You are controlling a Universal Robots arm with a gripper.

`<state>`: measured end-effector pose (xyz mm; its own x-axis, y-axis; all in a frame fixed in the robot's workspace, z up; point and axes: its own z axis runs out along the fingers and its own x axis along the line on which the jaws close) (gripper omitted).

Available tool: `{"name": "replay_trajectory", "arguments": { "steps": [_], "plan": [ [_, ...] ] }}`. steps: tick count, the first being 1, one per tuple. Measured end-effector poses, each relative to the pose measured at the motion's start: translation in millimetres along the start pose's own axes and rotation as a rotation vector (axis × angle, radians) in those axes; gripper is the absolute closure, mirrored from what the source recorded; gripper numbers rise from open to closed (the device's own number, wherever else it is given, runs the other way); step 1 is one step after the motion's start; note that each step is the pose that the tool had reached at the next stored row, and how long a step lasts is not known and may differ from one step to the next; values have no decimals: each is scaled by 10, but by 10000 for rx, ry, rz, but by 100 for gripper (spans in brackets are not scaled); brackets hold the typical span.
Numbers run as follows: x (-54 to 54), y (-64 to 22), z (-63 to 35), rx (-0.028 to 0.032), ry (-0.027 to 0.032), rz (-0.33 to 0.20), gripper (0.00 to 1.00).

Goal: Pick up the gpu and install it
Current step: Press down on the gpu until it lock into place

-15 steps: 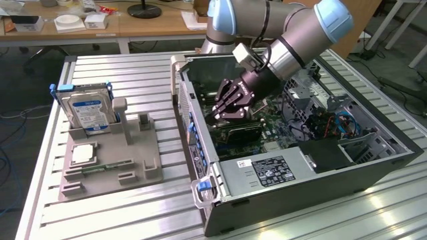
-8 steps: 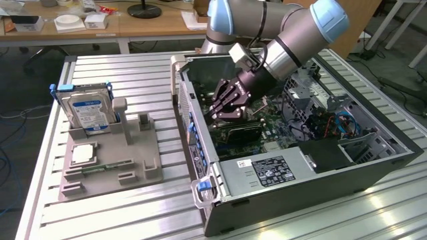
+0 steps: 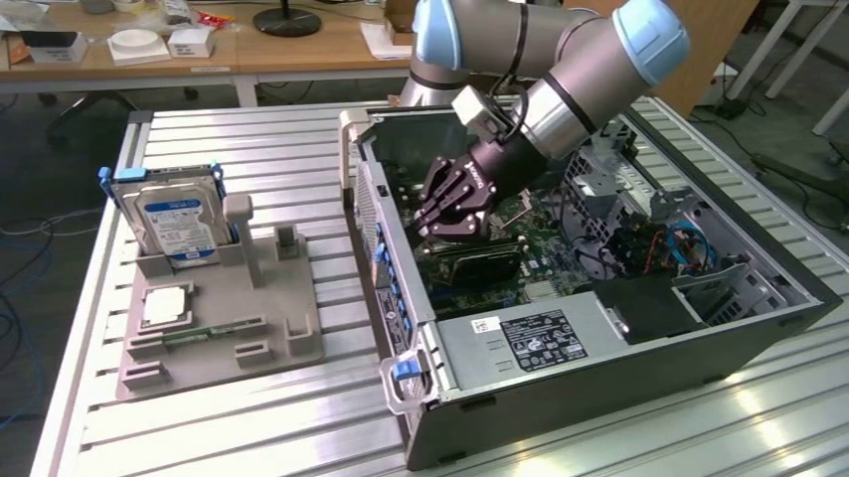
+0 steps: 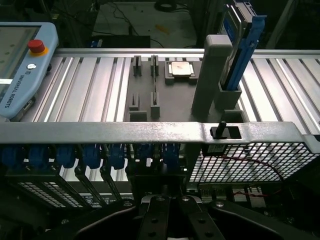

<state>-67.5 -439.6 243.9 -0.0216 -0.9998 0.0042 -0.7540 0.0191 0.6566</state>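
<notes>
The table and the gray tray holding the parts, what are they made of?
The table looks like bare aluminium: silvery, ribbed slats that shine under the light. The gray tray seems to be matte plastic, maybe printed: dull, one flat colour, with blocky moulded slots.

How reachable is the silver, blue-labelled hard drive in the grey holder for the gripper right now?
Probably not directly: the gripper sits low inside the open black computer case, whose wall stands between it and the hard drive.

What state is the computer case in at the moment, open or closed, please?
Open. The computer case lies on its side with no side panel over it, so the motherboard is exposed from above, and the tool reaches inside.
</notes>
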Motion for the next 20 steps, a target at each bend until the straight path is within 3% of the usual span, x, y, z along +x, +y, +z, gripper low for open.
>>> {"name": "replay_trajectory", "arguments": {
  "steps": [9,15,17,20],
  "plan": [
    [27,-3,8,-2,1,3,90],
    [25,-58,-29,-88,-4,-2,90],
    [25,-75,-40,-163,-11,-6,90],
    [28,-101,-61,-451,-56,-48,90]
  ]
}}
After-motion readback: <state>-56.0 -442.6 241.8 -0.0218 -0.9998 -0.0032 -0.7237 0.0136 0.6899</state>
